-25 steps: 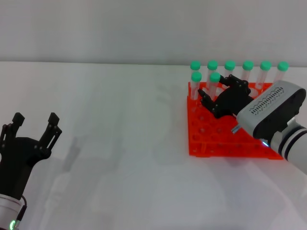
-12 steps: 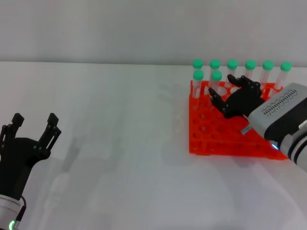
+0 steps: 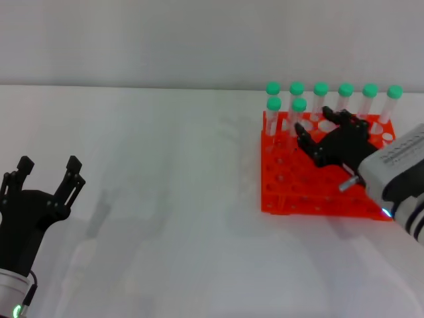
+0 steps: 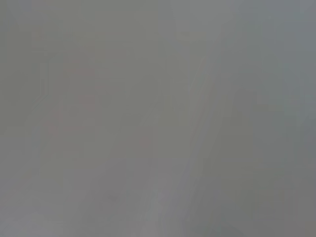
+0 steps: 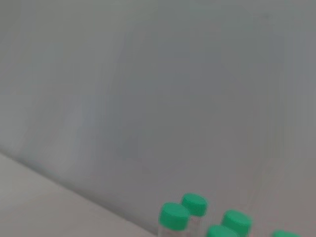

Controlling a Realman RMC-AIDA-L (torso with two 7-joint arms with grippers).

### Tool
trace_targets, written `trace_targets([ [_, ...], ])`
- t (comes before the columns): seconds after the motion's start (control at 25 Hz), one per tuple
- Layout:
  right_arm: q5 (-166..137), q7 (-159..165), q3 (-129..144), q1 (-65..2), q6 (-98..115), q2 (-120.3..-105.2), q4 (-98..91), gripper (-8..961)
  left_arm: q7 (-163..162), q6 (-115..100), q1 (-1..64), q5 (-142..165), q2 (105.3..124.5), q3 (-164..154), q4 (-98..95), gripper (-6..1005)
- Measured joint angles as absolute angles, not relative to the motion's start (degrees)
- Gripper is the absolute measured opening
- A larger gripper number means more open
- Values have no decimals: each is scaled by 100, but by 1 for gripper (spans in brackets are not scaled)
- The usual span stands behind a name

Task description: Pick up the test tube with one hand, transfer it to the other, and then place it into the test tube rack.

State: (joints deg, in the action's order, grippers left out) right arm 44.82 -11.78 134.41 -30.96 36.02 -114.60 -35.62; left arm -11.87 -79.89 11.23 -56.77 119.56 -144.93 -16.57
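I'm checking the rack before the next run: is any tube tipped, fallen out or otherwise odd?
Nothing stands out. All eight green-capped tubes stand upright in the test tube rack, none on the table. The right gripper hangs open over the rack; the left gripper sits open, far off.

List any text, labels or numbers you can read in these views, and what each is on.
No legible text anywhere.
Right arm's pale camera housing, behind the right end effector: dark vent slots, no print.
Test tube rack, green-capped tubes, left end effector: no markings visible.
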Motion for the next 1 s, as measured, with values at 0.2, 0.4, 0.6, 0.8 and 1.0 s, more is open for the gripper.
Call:
trace_targets([
  [0.2, 4331, -830, 13098, -2603, 4107, -11408, -3779, 575, -1186, -7989, 1118, -5686, 11962, -14493, -1618, 881],
  [0.4, 3276, 1120, 12411, -2182, 4986, -11211, -3506, 574, -1181, -7989, 1152, -5802, 11962, -14493, -1617, 881],
  [0.6, 2042, 3322, 11338, -2337, 6164, -11138, -1894, 573, -1185, -7951, 1243, -5820, 11962, -14500, -1617, 881],
  [0.8, 1953, 3447, 10691, -2541, 6453, -11215, -953, 572, -1186, -7919, 1273, -5818, 11967, -14514, -1640, 881],
  [1.0, 1982, 3249, 10626, -2524, 6432, -11240, -899, 572, -1187, -7918, 1284, -5819, 11976, -14521, -1625, 881],
])
